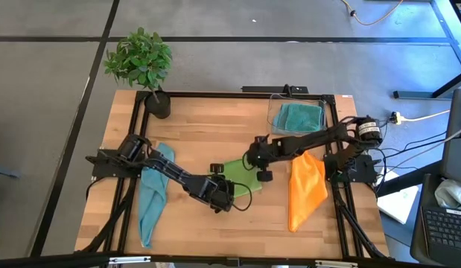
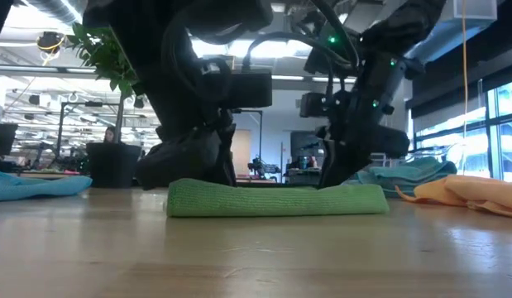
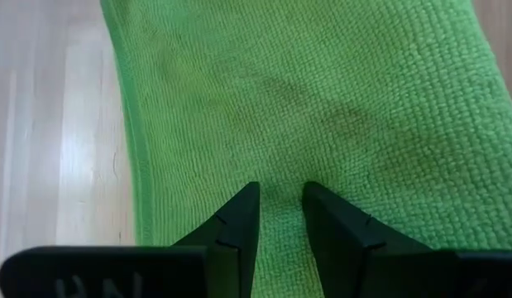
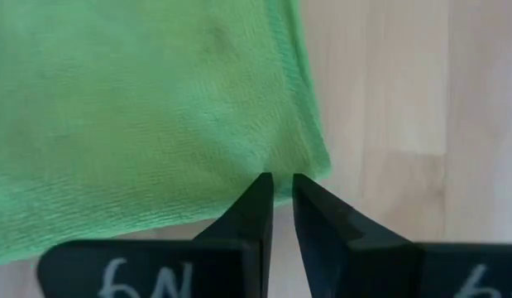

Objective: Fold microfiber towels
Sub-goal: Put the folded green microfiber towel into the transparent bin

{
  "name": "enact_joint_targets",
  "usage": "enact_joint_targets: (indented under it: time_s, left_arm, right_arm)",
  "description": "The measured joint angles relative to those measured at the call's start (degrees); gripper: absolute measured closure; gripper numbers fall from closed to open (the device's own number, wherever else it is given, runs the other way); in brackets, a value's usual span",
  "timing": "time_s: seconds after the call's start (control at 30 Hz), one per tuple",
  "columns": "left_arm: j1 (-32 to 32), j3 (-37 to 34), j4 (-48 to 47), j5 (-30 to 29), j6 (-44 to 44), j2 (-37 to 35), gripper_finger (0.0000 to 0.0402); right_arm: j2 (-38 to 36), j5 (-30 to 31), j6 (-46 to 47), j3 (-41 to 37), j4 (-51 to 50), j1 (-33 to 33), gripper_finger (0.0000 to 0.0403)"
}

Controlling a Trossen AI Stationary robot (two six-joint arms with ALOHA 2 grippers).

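Observation:
A lime green towel (image 1: 241,177) lies folded flat on the wooden table's middle; the low view shows it as a thick, level pad (image 2: 276,200). My left gripper (image 3: 280,192) stands on its near-left end (image 2: 202,170), with its fingers part open over the cloth. My right gripper (image 4: 282,178) stands on its far-right end (image 2: 342,170), slightly open above a corner. A light blue towel (image 1: 152,197) lies in a long heap at the left. An orange towel (image 1: 304,190) lies bunched at the right. A teal towel (image 1: 299,115) lies in the clear bin. My left gripper holds its two fingertips apart over the towel's top surface (image 3: 280,178), a little in from the hemmed edge (image 3: 140,165). The fingers come from above, pointing down. The towel lies flat on the table. My right gripper holds its two fingertips slightly apart close to the towel's corner, right at the edge. The fingers come from above, pointing down. The towel lies flat on the table under them.
A potted plant (image 1: 144,63) stands at the far left corner. The clear plastic bin (image 1: 273,112) stands at the far right. Bare wood shows between the plant and the bin, and along the near edge (image 1: 237,234).

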Motion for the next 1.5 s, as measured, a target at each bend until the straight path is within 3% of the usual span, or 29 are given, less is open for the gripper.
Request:
enact_joint_targets:
  time_s: [0.33,0.53,0.67,0.8,0.93,1.07,1.17,1.3,1.5]
  left_arm:
    - [-0.3,0.0,-2.1,-1.2,0.0,-0.2,0.0308]
    - [-1.4,-0.2,-5.7,-4.0,-0.4,-1.9,0.0308]
    - [-2.3,-0.2,-6.0,-6.0,-0.4,-4.0,0.0308]
    - [-3.4,-0.1,-6.5,-6.5,-0.4,-6.2,0.0308]
    - [-5.4,-0.1,-7.3,-6.7,-0.6,-8.7,0.0308]
    - [-7.8,-0.1,-8.4,-6.7,-0.6,-11.2,0.0308]
    - [-9.7,-0.1,-7.8,-6.4,-1.0,-12.4,0.0308]
    - [-11.4,-0.1,-6.8,-5.9,-1.4,-12.4,0.0308]
    - [-11.3,-0.1,-6.9,-6.2,-1.5,-12.4,0.0308]
  right_arm:
    - [-3.7,-1.7,2.1,-0.4,0.7,-0.3,0.0350]
    - [-12.8,-7.3,4.7,0.8,1.2,5.7,0.0349]
    - [-12.5,-7.4,7.9,0.9,3.4,12.0,0.0339]
    - [-6.7,-2.7,9.2,0.8,7.5,18.2,0.0289]
    - [-1.1,6.4,7.4,0.8,13.2,22.3,0.0211]
    - [2.8,12.7,7.7,1.9,12.9,23.7,0.0144]
    - [4.8,15.3,9.1,1.9,9.3,23.6,0.0122]
    - [5.9,15.3,11.0,1.9,6.0,22.3,0.0130]
    - [6.4,12.2,9.1,1.9,8.8,20.8,0.0189]
